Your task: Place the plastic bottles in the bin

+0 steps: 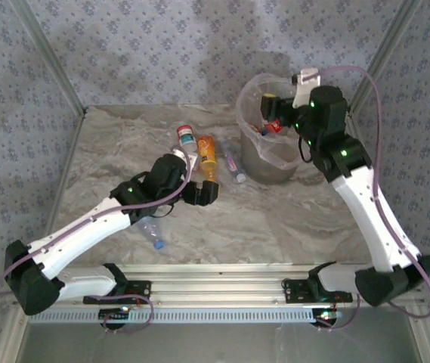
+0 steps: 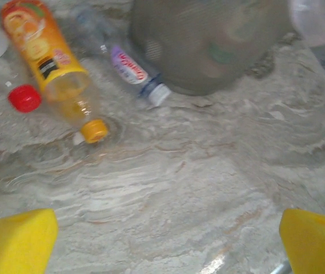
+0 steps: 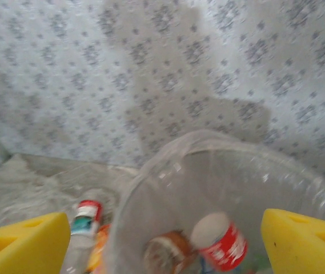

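Swirly grey stone is covering the bench (image 1: pixel 275 219), and flowery paper is covering the walls behind it. Some of the plastic bottles are lying loose on the bench just ahead of the left claw (image 1: pixel 203 193). An orange bottle (image 2: pixel 51 63) is lying closest, with its orange cap pointing back at the claw. A purple-label bottle (image 2: pixel 132 69) is lying a bit further on and to the right. A red-cap bottle (image 2: pixel 24 98) is lying to the left. One more, a blue-cap bottle (image 1: pixel 154 236), is lying behind the claw, half under the left arm.

The bin (image 1: pixel 269 155) is standing past the purple-label bottle, further from the left claw than those three. That bottle's cap is sitting right by the foot of the bin.

The left claw is hanging well above bare bench. Its yellow fingers (image 2: pixel 16 240) are spread wide and are holding nothing.

The right claw (image 1: pixel 271 113) is hanging right over the mouth of the bin. Its fingers are spread wide as well, with nothing between them. Straight below it, a red-label bottle (image 3: pixel 222 245) and a brown bottle (image 3: pixel 163 256) are lying inside the bin.

I think the step in hand is fetching the next bottle, since some are in the bin and several are waiting. The left claw needs to go forward and down over the orange bottle. It should put one finger on each side of the round body and squeeze gently, because the bottle may roll away.
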`<action>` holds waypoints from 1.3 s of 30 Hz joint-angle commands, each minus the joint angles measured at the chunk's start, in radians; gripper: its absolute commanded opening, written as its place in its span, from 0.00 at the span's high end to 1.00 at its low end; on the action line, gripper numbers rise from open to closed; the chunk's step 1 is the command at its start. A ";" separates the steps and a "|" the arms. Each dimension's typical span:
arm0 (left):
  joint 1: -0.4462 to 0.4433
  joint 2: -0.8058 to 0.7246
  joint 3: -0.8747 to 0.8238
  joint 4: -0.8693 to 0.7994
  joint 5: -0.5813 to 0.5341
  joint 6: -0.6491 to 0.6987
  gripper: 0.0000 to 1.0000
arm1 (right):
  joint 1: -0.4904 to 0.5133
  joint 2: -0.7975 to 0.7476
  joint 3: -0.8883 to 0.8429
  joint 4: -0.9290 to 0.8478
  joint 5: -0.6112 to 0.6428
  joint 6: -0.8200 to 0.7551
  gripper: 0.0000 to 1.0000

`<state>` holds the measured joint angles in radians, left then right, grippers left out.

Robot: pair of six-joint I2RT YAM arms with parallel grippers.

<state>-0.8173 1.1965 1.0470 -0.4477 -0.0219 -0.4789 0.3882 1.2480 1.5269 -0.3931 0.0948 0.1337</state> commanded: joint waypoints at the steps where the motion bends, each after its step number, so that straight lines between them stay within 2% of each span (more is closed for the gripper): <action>1: 0.061 0.050 0.036 -0.043 0.076 -0.063 0.01 | 0.009 -0.099 -0.117 -0.074 -0.116 0.140 0.11; 8: 0.164 0.215 0.075 -0.009 0.135 -0.112 0.03 | 0.012 -0.234 -0.305 -0.109 -0.377 0.221 0.06; 16: 0.226 0.427 0.121 0.151 0.196 -0.122 0.08 | 0.014 -0.354 -0.497 -0.123 -0.480 0.273 0.02; 19: 0.246 0.508 0.156 0.199 0.248 -0.155 0.13 | 0.014 -0.367 -0.522 -0.144 -0.475 0.280 0.02; 24: 0.245 0.601 0.201 0.247 0.264 -0.176 0.16 | 0.015 -0.378 -0.535 -0.140 -0.460 0.285 0.02; 39: 0.247 0.800 0.327 0.195 0.172 -0.156 0.14 | 0.015 -0.405 -0.535 -0.177 -0.430 0.290 0.02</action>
<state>-0.5758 1.9663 1.3323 -0.2356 0.1741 -0.6380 0.3965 0.8623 0.9955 -0.5396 -0.3477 0.4114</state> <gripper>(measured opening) 0.864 0.976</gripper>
